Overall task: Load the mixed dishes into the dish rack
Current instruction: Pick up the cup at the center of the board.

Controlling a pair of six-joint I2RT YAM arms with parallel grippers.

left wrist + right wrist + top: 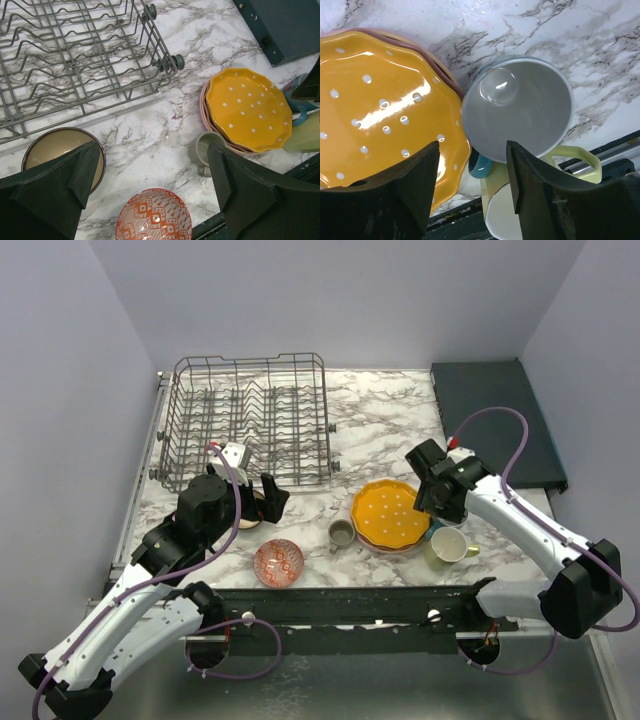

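Note:
The grey wire dish rack [245,420] stands at the back left with no dishes in it, and also shows in the left wrist view [75,60]. My left gripper [255,502] [152,165] is open and empty, hovering near the dark brown bowl [55,147], behind the red-patterned bowl [152,217]. The orange dotted plate [390,513] lies on the pink plate [204,102]. My right gripper [440,508] [472,155] is open just above the blue mug [520,107], over its handle. The yellow-green mug [505,210] touches it. No blue-white bowl is in view.
A dark flat tray [495,420] lies at the back right. The red-patterned bowl [278,562], grey cup [342,534] and yellow-green mug [450,545] sit close to the table's front edge, by the black rail [350,605].

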